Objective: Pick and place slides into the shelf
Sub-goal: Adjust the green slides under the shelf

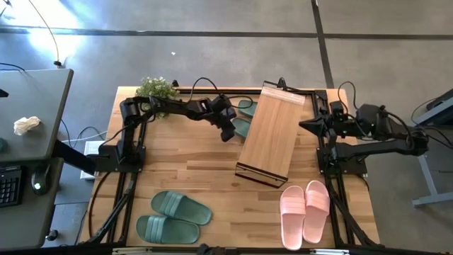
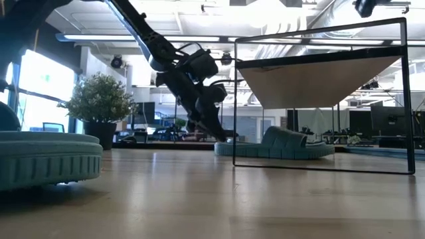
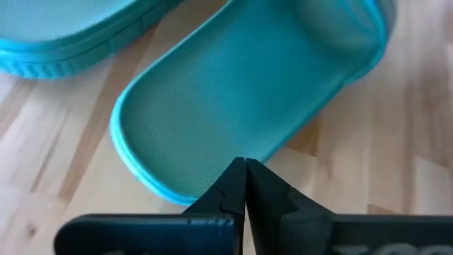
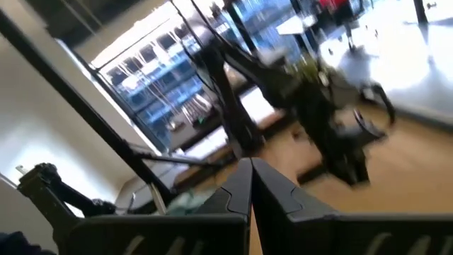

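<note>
Left gripper (image 3: 245,164) pinched together, nothing held, poised over green slide (image 3: 248,92) — second green slide (image 1: 245,106) half hidden by shelf (image 1: 269,133); right gripper (image 4: 250,164) closed, moving high above tabletop (image 1: 198,177).

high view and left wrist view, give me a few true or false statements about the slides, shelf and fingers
1. The pink pair lies under the shelf. False: it lies on the bare tabletop nearer the front edge, apart from the shelf.
2. The left gripper has its fingers shut, over a green slide. True.
3. A green pair lies at the table's front left. True.
4. The right gripper holds a slide. False: its fingers are shut on nothing.
5. A potted plant stands on the shelf. False: it stands at the table's back edge.
</note>
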Controlling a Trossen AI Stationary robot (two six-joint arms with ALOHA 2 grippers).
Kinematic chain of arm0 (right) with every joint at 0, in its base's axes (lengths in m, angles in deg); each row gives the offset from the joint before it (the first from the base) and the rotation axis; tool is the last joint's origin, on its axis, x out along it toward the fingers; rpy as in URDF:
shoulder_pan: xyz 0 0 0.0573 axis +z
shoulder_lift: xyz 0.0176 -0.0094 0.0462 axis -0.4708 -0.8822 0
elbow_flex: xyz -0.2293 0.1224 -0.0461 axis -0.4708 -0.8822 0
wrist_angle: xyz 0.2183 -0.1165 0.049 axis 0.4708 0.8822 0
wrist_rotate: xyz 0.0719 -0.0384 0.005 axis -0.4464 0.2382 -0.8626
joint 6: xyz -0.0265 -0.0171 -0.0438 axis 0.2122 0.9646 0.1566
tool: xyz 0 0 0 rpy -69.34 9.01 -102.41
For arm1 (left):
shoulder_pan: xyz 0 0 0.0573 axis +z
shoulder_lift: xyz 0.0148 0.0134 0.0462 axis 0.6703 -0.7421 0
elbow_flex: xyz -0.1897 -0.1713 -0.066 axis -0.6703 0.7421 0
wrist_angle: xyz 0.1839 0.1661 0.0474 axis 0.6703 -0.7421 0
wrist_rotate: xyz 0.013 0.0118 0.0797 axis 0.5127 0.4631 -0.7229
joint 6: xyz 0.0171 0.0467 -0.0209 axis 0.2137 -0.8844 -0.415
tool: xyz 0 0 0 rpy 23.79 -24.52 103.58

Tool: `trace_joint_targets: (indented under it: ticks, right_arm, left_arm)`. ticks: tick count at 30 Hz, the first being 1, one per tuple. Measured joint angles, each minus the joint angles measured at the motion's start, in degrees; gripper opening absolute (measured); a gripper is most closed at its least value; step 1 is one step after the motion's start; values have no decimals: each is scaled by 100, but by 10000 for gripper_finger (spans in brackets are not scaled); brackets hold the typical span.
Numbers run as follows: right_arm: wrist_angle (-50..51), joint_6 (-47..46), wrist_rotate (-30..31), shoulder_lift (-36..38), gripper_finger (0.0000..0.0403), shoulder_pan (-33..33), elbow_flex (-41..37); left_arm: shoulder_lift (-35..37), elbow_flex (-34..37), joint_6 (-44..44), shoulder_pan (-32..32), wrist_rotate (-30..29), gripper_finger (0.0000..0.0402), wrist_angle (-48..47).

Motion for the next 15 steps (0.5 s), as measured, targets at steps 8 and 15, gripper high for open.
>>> trace_joint_targets:
  ticks: [8,15]
  right_arm:
    - [2174,-1170,150,401,0,0,1]
    - [4328,-2526,262,364,0,2,-7]
  left_arm:
    - [-220,-184,-5,-70,176,0,-104]
    - [-237,-421,-46,-71,352,0,-168]
